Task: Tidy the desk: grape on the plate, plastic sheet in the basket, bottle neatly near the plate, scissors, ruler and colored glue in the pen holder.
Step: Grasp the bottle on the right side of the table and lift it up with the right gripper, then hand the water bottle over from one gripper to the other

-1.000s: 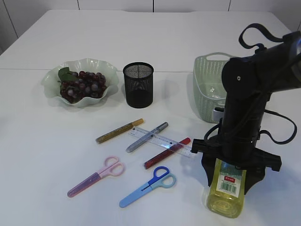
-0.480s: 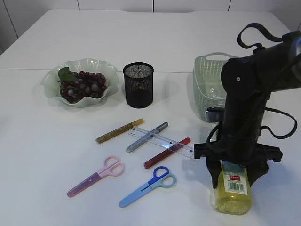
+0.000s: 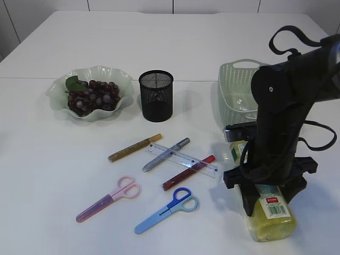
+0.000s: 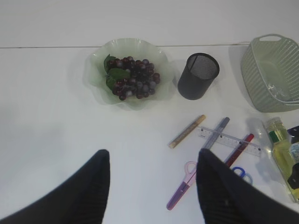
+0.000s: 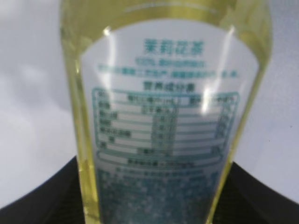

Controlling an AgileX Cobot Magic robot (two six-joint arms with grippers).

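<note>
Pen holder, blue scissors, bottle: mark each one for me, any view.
Pen holder (image 3: 156, 96), exterior view, front of the black mesh wall.
Blue scissors (image 3: 166, 210), exterior view, near the pivot where blades meet handles.
Bottle (image 5: 168, 116), right wrist view, middle of the white label.

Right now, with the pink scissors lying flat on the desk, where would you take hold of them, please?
Grip the pink scissors across the closed blades from straight above, jaws closing on the two long edges: that part is straight and narrow, with bare table either side.
</note>
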